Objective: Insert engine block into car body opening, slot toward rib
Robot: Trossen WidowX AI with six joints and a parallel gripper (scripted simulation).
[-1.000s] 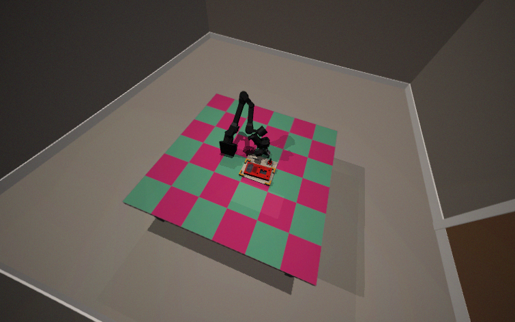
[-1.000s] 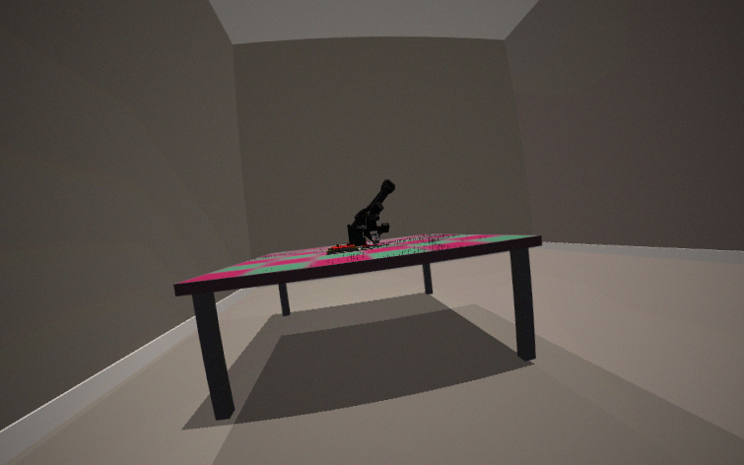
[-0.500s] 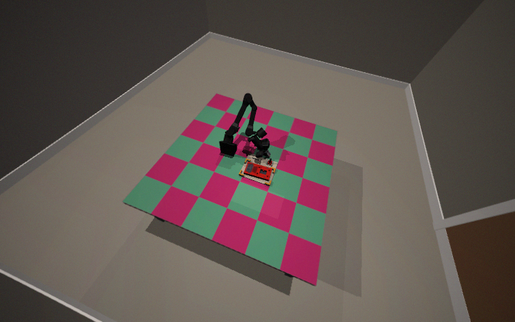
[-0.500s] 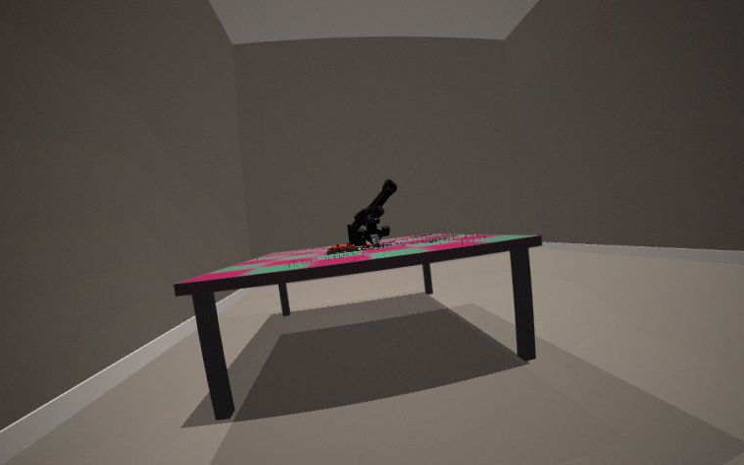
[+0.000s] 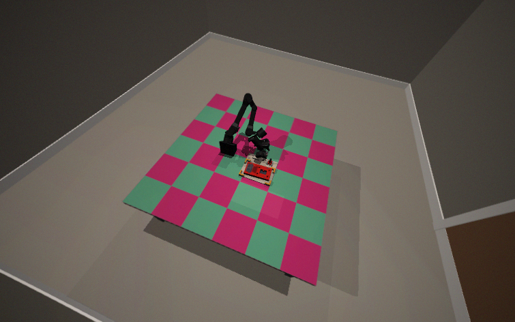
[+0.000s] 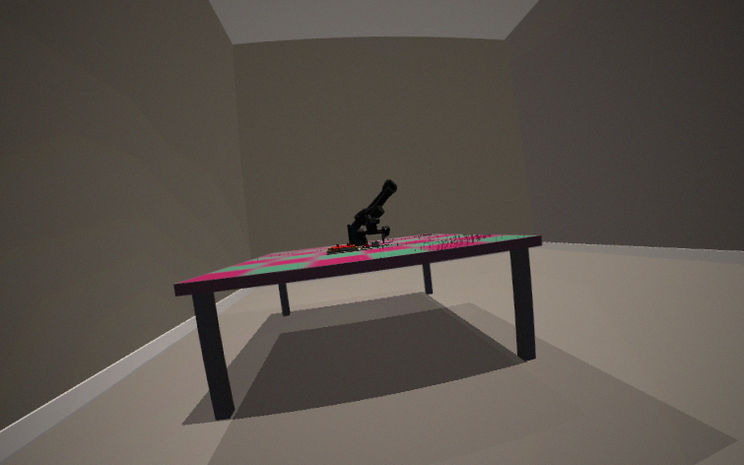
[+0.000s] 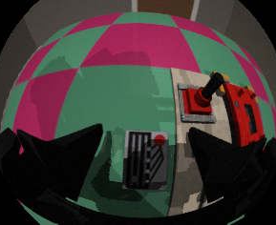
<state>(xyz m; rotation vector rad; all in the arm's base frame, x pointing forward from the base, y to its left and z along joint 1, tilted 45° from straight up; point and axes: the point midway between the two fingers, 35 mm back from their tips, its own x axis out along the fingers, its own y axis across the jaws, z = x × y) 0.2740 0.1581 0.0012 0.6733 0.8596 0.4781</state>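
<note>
Though loose, engine block (image 7: 145,160) below claw (image 5: 261,155) (image 6: 384,237) (image 7: 146,131)

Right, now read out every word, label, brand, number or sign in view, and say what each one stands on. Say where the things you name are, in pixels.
There are none that I can read.
The grey block (image 7: 145,160) shows dark stripes and a red dot, no letters.
The red car body (image 5: 257,170) (image 7: 243,114) shows no legible marking; fine print would be too small to tell.

1 arm (image 5: 241,116) (image 6: 375,205), 1 table (image 5: 207,181) (image 6: 363,266) (4 legs)
</note>
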